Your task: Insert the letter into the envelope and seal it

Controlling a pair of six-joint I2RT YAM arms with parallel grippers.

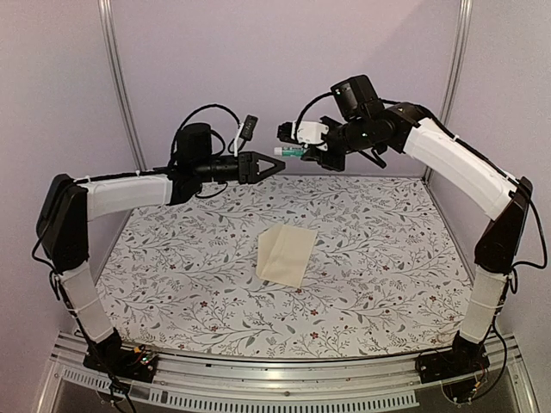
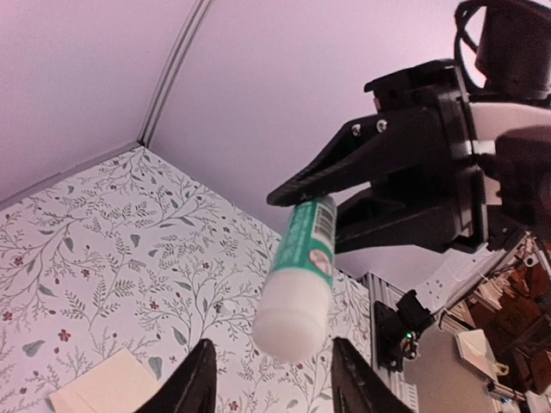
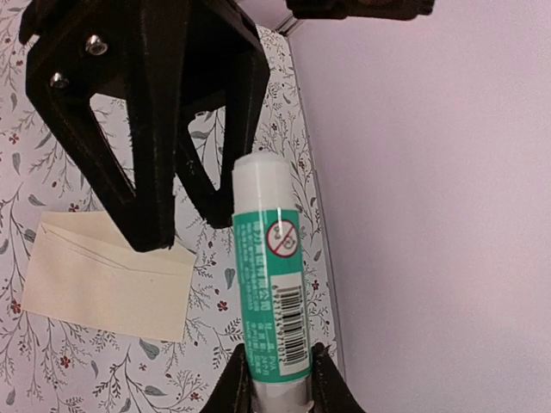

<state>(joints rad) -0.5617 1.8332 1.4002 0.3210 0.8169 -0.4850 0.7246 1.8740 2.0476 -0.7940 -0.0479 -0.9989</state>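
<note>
One envelope (image 1: 287, 255) flat on table (image 1: 405, 267), glue stick (image 3: 269, 275) in right pincer (image 3: 274, 385)

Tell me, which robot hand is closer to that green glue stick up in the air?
Right. The right hand grips the glue stick by its base; the left hand is open, just beside the white cap end, not gripping.

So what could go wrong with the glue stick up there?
The right gripper pinches the glue stick by one end only, so it might slip and fall, maybe onto the envelope. The left gripper is open by the white cap; closing off-centre, it could knock the stick loose.
</note>
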